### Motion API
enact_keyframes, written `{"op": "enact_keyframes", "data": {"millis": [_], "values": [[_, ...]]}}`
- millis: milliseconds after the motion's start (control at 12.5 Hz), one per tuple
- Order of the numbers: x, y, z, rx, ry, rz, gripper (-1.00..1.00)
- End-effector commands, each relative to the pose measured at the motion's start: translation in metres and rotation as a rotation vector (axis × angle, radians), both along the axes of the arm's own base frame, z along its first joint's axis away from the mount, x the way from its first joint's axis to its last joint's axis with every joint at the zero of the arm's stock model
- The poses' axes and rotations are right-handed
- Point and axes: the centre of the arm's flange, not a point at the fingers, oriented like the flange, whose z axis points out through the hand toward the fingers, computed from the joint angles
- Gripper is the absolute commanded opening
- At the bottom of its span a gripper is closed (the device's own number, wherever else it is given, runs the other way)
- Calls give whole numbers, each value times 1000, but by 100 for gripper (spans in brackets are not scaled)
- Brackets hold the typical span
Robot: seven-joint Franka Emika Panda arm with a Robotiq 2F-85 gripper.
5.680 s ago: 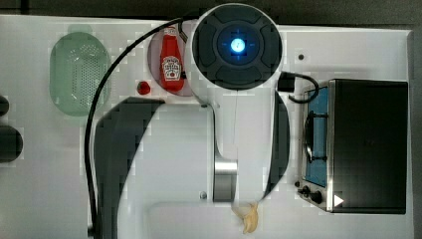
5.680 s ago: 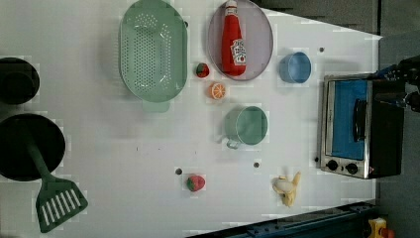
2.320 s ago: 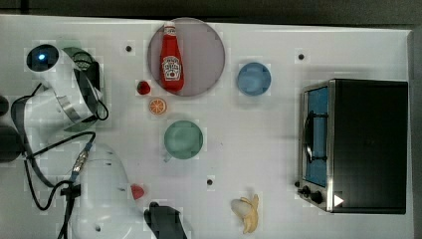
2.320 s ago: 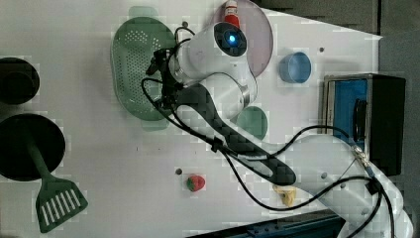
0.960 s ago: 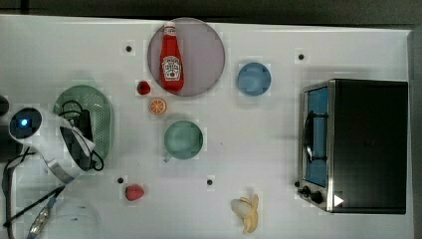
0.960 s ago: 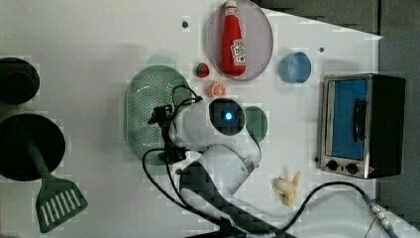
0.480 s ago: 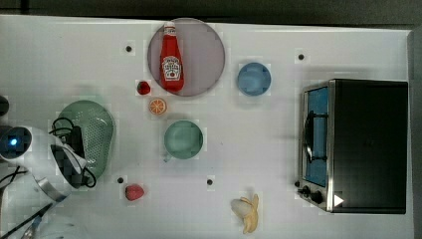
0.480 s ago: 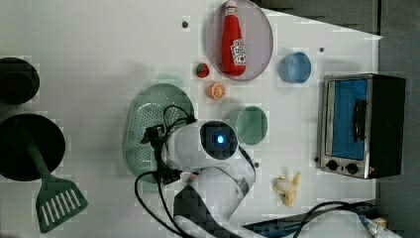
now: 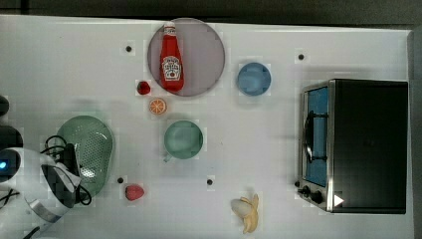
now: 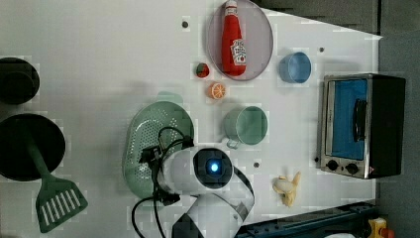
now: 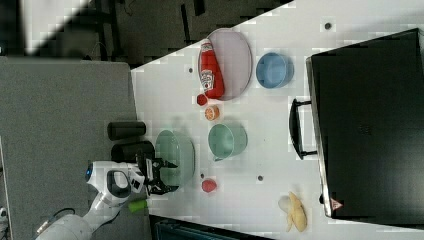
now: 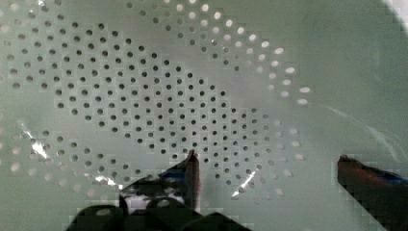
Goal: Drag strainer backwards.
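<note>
Pale green oval plastic strainer (image 9: 94,144) on white tabletop (image 9: 273,149), just beside round green cup (image 9: 183,140). Gripper (image 12: 267,166) fingers (image 12: 191,168) spread apart inside bowl, gripping nothing. Drag looks near done; withdrawal likely remains.

The gripper (image 11: 161,175) is held wide open just over the strainer (image 9: 97,144), at the end of that bowl nearest the right view's bottom, with its two dark fingers (image 12: 185,175) spread apart above the perforated floor. The white arm (image 10: 208,198) is seen rising from the left view's bottom edge and is bent over the strainer's lower half, so that the wrist is carried above the bowl. In the top view the arm is found at the strainer's left rim, cables looped beside it.
</note>
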Motion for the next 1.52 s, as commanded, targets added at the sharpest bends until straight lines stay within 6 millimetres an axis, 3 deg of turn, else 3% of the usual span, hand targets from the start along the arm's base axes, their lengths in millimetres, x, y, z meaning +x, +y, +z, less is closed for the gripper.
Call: {"op": "enact_keyframes", "data": {"millis": [80,640,1040,1200,1360,1520], "values": [[-20,4,11,10,-25,-20,100],[-60,8,15,30,-11,-25,100],[-73,10,22,39,-26,-4,100],[-46,8,46,99,-110,-40,100],[2,-8,96,156,-201,-89,100],[46,-37,152,189,-261,-81,100]]}}
